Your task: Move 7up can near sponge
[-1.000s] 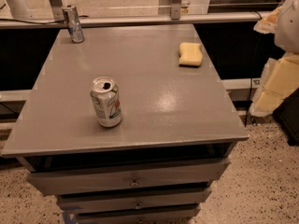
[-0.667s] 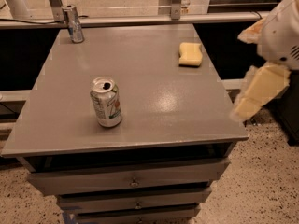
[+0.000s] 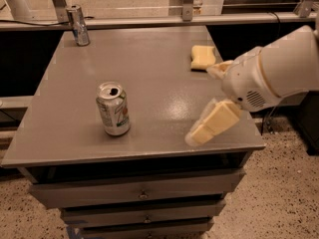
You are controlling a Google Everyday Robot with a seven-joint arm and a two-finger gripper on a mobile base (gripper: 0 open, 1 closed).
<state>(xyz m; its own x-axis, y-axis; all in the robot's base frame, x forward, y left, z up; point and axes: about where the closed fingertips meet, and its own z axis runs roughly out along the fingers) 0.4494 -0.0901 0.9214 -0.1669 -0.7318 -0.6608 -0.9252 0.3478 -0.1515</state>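
The 7up can, silver-white with green and red marks and an opened top, stands upright on the grey table, at front left of centre. The pale yellow sponge lies flat near the table's far right edge. My gripper reaches in from the right over the table's right front part, between the can and the sponge, empty. Its two cream-yellow fingers are spread apart, one low near the front edge and one just below the sponge. The can is well to the gripper's left.
A slimmer, taller plain silver can stands at the table's far left corner. The table sits on a drawer cabinet. A rail with metal posts runs behind the table. Speckled floor lies to the right.
My gripper has moved left from beside the table's right edge to over its right front part, closer to the can. The can and the sponge have not moved.
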